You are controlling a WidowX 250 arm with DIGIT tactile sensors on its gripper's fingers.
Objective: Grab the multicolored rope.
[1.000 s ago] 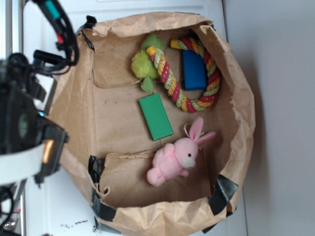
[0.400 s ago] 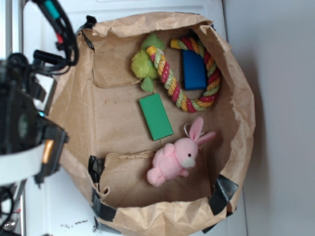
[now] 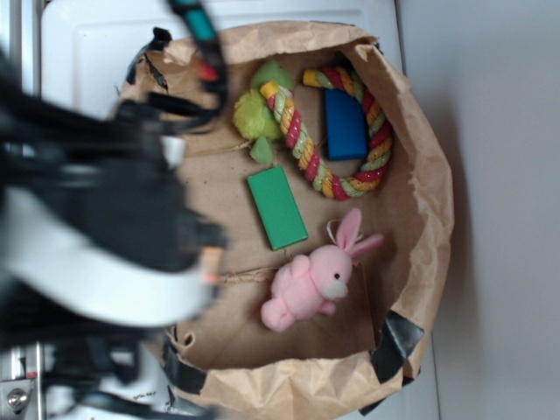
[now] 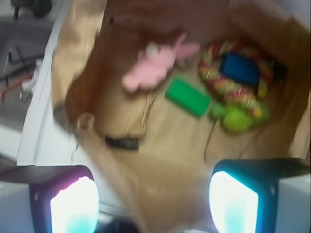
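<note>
Swinging in from the left edge, the robot arm (image 3: 105, 236) is now covering much of the left half of the exterior view, blurred, where a moment ago it was sitting at the frame's edge; everything inside the bag is lying where it was.

Going left to right in the exterior view, the arm is overlapping the left wall of the brown paper bag (image 3: 429, 219), which is resting on the white worktop (image 3: 87, 44). Inside are lying one fuzzy yellow-green plush toy (image 3: 254, 109), one green block (image 3: 276, 208), one pink bunny (image 3: 311, 280), one multicolored rope (image 3: 302, 140) and one blue block (image 3: 346, 124). The rope ring is sitting at the bag's upper right, touching the plush toy and encircling the blue block.

In the wrist view the claw (image 4: 153, 204) is hanging wide open and empty, its two glowing fingers (image 4: 73, 204) well apart, above the bag's near edge. No writing is readable anywhere.
</note>
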